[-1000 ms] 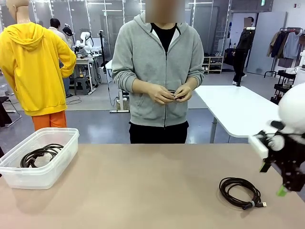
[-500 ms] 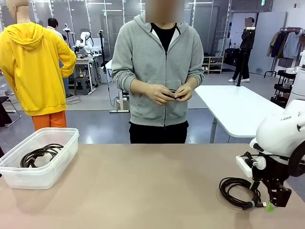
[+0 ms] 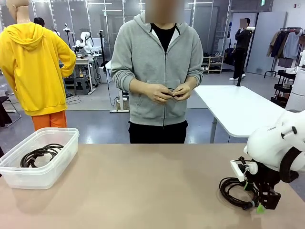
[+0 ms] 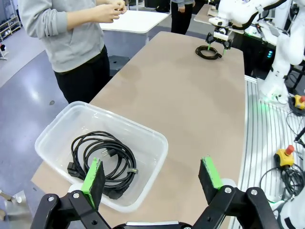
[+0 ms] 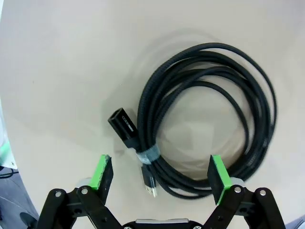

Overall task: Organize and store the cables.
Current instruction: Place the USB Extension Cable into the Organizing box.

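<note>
A coiled black cable lies on the tan table at the right, bound with a grey tie. My right gripper hangs open just over the coil's right edge. In the right wrist view its green pads straddle the tied end and plugs of the cable, with nothing gripped. Another coiled cable rests inside the clear plastic bin at the left. My left gripper stands open high and off to the side of that bin, pointing towards it.
A person in a grey hoodie stands at the far side, both hands holding something small and dark at belly height. The table's middle is bare. A white table stands behind on the right.
My right arm has swung left and down from the table's right edge until its gripper hangs over the coil. The coil and the bin have not moved.
</note>
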Controlling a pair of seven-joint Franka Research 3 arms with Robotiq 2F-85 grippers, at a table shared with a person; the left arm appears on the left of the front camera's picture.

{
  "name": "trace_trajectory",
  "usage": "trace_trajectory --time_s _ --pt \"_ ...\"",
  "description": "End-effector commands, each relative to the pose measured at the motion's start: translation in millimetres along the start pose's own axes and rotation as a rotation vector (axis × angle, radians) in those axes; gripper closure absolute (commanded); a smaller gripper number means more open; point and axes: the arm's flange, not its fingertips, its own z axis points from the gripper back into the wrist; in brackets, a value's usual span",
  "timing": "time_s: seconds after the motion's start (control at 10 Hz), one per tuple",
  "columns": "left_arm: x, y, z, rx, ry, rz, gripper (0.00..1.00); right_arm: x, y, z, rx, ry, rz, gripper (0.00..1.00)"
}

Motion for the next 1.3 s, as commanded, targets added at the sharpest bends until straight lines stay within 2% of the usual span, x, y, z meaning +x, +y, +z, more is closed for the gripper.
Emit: trace_trajectory --time_s 0.0,0.1,0.2,0.4,0.5,0.6,1.0,1.2 --pt "4.1 -0.8 1.2 0.000 -0.017 0.015 0.00 1.8 28.8 -20.7 0.015 -0.008 0.011 0.00" --pt "4.1 -0.8 1.2 0.000 -0.017 0.015 0.00 3.1 28.9 -22.9 0.015 -0.004 0.018 0.16" --pt "4.1 -0.8 1.2 0.000 -0.017 0.015 0.00 4.4 29.0 -23.2 0.012 0.003 0.031 0.49" --pt "4.1 -0.8 1.2 0.000 -0.017 0.015 0.00 7.0 30.3 -16.4 0.001 0.005 0.049 1.00" --pt "4.1 -0.8 1.2 0.000 -0.017 0.015 0.00 10.5 32.6 -11.4 0.001 0.005 0.055 0.76" --pt "4.1 -0.8 1.2 0.000 -0.017 0.015 0.00 13.8 35.3 -6.0 -0.004 0.013 0.068 1.00" --pt "4.1 -0.8 1.2 0.000 -0.017 0.015 0.00 23.0 35.9 14.4 -0.018 0.029 0.084 1.00" --pt "4.1 -0.8 1.2 0.000 -0.017 0.015 0.00 30.3 30.2 39.6 -0.043 0.035 0.083 1.00"
